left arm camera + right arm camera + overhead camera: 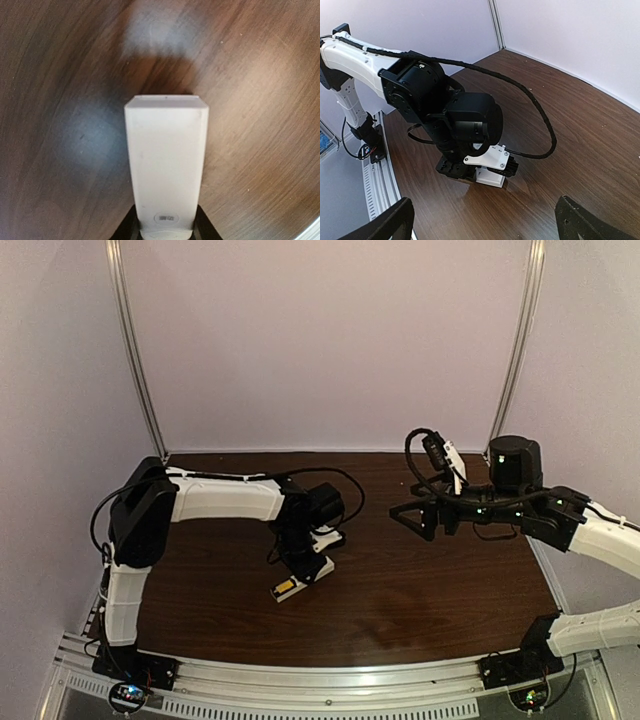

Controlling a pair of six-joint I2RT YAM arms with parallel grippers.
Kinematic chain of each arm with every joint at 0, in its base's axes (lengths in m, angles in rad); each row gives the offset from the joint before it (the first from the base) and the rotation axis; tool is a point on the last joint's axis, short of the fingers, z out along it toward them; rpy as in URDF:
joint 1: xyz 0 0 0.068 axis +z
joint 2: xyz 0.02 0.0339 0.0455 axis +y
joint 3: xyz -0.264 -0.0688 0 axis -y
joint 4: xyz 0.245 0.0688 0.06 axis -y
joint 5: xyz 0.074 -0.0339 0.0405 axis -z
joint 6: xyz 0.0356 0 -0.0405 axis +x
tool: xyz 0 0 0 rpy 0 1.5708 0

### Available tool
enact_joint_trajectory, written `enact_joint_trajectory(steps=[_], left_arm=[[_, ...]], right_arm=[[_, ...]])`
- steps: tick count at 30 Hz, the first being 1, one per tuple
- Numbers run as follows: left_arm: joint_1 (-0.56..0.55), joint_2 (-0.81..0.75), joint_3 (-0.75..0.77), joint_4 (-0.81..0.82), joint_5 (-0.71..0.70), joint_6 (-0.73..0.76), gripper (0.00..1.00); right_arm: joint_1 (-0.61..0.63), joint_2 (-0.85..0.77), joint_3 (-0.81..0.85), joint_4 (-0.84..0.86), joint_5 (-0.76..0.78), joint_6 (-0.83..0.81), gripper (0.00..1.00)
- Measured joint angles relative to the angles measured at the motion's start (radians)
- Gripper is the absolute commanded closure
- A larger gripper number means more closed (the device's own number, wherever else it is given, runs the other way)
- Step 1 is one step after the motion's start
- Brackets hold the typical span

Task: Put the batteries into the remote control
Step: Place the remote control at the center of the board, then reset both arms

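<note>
The remote control (166, 160) is a slim white bar, and my left gripper (167, 231) is shut on its middle, one black jaw on each side. Its plain face with a small oval logo is in the lower middle of the left wrist view. From above, the remote control (292, 586) sticks out of the left gripper (306, 564) toward the near left, low over the table. A small orange-yellow patch shows on that end; I cannot tell whether it is a battery. No other battery is visible. My right gripper (405, 517) hangs open in the air, well to the right, with nothing in it.
The dark wooden table (430, 590) is walled at the back and sides by pale panels (320, 340). A black cable (540, 125) loops from the left arm over the table. An aluminium rail (330, 680) runs along the near edge.
</note>
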State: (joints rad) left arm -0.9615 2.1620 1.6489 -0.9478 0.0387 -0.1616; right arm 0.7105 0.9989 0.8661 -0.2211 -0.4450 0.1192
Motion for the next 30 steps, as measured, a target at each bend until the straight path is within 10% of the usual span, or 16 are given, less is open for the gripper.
enact_joint_trajectory(steps=[12,20,30], left_arm=[[-0.013,0.014,0.011,0.0,-0.005,0.0,0.03],[0.038,-0.071,0.032,0.039,0.046,-0.001,0.03],[0.433,-0.537,-0.233,0.417,0.215,-0.071,0.03]], right_arm=[[-0.011,0.0,-0.009,-0.007,0.0,0.011,0.0],[-0.035,0.002,-0.009,-0.006,0.001,0.039,0.0],[-0.169,0.1,0.027,0.016,0.035,0.095,0.0]])
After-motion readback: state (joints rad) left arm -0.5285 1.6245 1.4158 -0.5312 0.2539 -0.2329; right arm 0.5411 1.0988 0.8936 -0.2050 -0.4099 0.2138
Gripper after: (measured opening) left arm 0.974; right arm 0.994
